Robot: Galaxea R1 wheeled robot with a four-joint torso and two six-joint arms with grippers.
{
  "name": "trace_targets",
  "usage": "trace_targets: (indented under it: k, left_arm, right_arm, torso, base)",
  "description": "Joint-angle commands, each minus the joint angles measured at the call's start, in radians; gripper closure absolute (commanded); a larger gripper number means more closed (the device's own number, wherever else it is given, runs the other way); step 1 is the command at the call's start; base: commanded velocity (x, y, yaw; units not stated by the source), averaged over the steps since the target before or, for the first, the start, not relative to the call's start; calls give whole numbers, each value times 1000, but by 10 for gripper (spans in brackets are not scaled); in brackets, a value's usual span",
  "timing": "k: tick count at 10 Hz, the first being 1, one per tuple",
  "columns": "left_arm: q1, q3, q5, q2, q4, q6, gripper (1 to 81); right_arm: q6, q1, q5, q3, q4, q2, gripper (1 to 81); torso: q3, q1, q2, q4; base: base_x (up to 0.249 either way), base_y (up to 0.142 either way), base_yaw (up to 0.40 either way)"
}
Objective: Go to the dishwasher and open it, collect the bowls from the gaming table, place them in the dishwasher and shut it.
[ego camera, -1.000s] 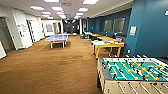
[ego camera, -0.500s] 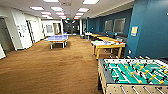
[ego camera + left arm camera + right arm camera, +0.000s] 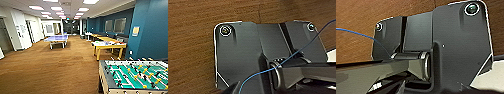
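Observation:
The gaming table (image 3: 117, 45), white-topped with a pale yellow edge and yellow legs, stands mid-right along the blue wall. Small items lie on its top, too small to tell whether they are the bowls. The dishwasher is out of view. In both wrist views brown carpet (image 3: 190, 50) passes beneath the robot's own dark plate.
A table-football table (image 3: 132, 75) with a green field fills the near right corner. A blue ping-pong table (image 3: 57, 38) stands mid-left. More yellow-topped tables (image 3: 105, 38) line the blue wall (image 3: 150, 30) farther back. Open brown carpet (image 3: 50, 70) stretches ahead. White walls and doorways run along the left.
The head view has shifted only slightly; the tables keep almost the same places. Nothing in the room itself has moved.

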Motion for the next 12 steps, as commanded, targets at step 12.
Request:
trace_targets:
  k: [12]
  left_arm:
    - [-45,1,46,-6,-1,-5,10]
  right_arm:
    - [-2,45,-57,5,-14,-3,10]
  torso:
    - [0,1,-1,0]
  base:
    - [170,0,0]
